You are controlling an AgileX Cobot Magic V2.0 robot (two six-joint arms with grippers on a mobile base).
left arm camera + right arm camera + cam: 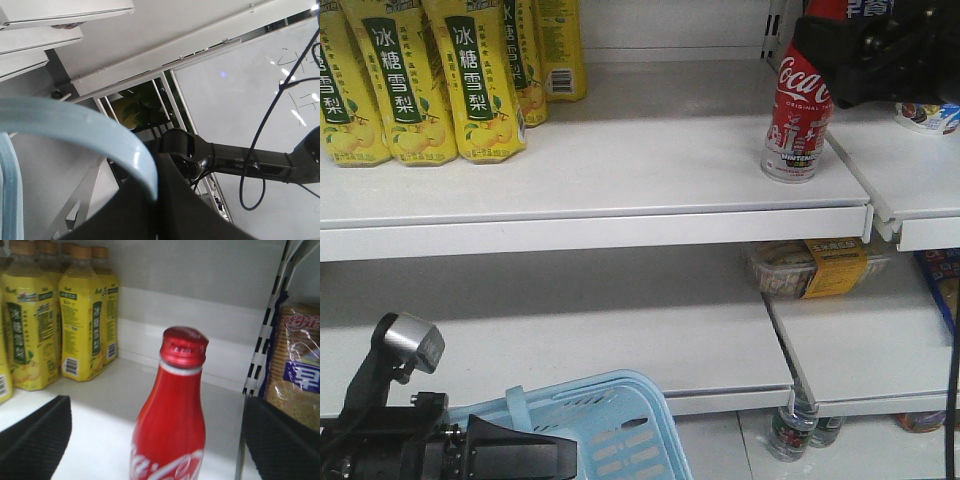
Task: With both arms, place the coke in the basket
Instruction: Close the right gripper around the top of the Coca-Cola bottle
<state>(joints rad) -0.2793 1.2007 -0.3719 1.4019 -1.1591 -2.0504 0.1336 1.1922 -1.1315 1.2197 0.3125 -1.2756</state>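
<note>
The coke [797, 120], a red bottle with white script and a red cap, stands upright at the right end of the upper shelf [620, 180]. In the right wrist view the coke [172, 425] stands between the two black fingers [35, 440] of my right gripper [157, 440], which is open with a gap on each side. From the front, the right gripper [840, 55] hides the bottle's neck. The pale blue basket [620, 430] hangs low at the front. My left gripper [535, 455] is shut on the basket's handle [100, 135].
Yellow-labelled bottles [420, 80] fill the left of the upper shelf. A slotted shelf upright [265, 340] and a biscuit pack [300, 365] stand close to the coke's right. A packaged box [820, 268] lies on the lower shelf, and small bottles [790, 430] sit below it.
</note>
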